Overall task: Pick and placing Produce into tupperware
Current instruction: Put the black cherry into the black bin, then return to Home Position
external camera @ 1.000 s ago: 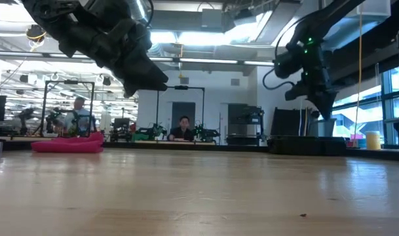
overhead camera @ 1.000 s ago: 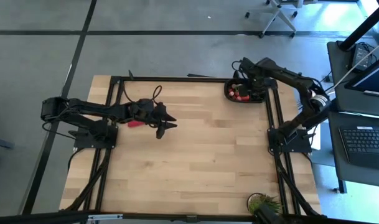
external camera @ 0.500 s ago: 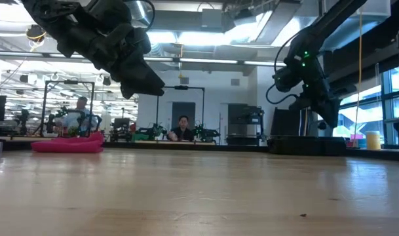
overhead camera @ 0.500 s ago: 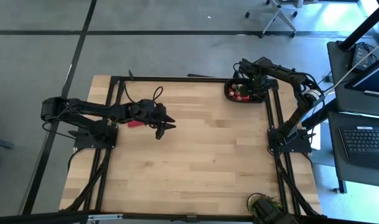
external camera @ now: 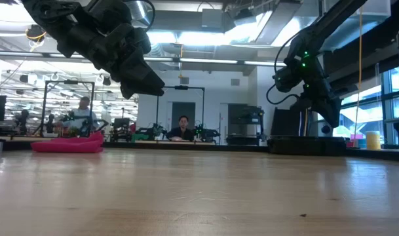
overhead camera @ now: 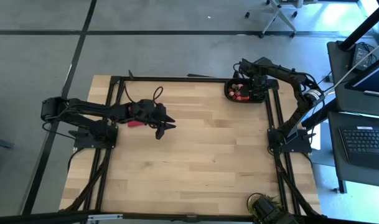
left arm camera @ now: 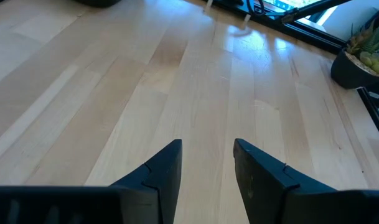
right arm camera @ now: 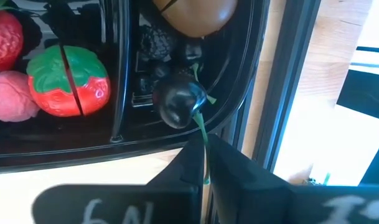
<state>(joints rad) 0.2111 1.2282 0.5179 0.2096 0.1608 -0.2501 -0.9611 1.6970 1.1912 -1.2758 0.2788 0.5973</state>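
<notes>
The black tupperware point(overhead camera: 244, 93) stands at the table's far right corner and holds produce: a red strawberry point(right arm camera: 68, 84), pink and red pieces point(right arm camera: 9, 102), a brown lump point(right arm camera: 192, 12) and small dark berries point(right arm camera: 153, 43). My right gripper point(right arm camera: 205, 163) is above the tray's right end, shut on a dark round cherry point(right arm camera: 175, 102). It shows in the low view too, as my right gripper point(external camera: 329, 121) above the tupperware point(external camera: 304, 144). My left gripper point(overhead camera: 168, 123) hovers open over bare wood left of centre, with nothing between its fingers point(left arm camera: 167, 168). My right gripper pinches the cherry's thin green stem point(right arm camera: 203, 140) between its two fingertips. The fingers come from above, pointing steeply down. The cherry hangs below them, inside the tray's right compartment. Whether it rests on the berries beneath, I cannot tell.
A flat red cloth point(overhead camera: 134, 123) lies on the table under my left arm. A spiky green plant in a dark pot point(overhead camera: 264, 205) stands at the near right corner. Black frame rails point(overhead camera: 273, 118) run along the table's sides. People sit in the room behind.
My right gripper has gone down toward the tupperware with the cherry, shifting a little toward the table's right edge, then kept still.
</notes>
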